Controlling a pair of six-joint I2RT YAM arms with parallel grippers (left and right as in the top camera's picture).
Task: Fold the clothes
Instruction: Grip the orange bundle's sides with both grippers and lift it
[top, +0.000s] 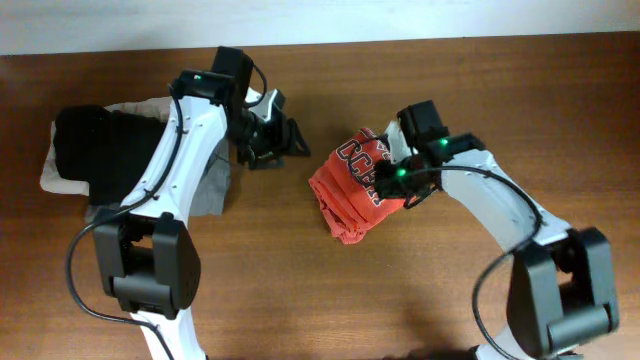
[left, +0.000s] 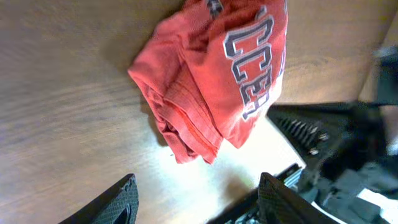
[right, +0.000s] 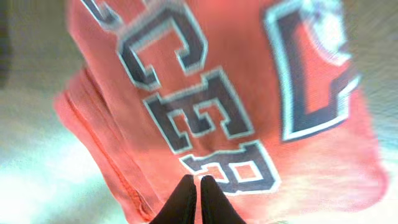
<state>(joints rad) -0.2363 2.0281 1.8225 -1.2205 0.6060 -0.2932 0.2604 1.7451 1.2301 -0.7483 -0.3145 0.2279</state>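
T-shirt (top: 348, 195) is laid folded on the desk (top: 260, 270); left fingers (left: 121, 200) are spread wide, empty; right fingers (right: 185, 198) are pressed together over its lettering.

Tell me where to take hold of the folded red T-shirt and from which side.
Grip the stacked folded edge of the T-shirt, on the side facing the left gripper, coming in low over the table. The layers lie piled there, so one pinch likely catches them all. The right gripper sits over the lettered side.
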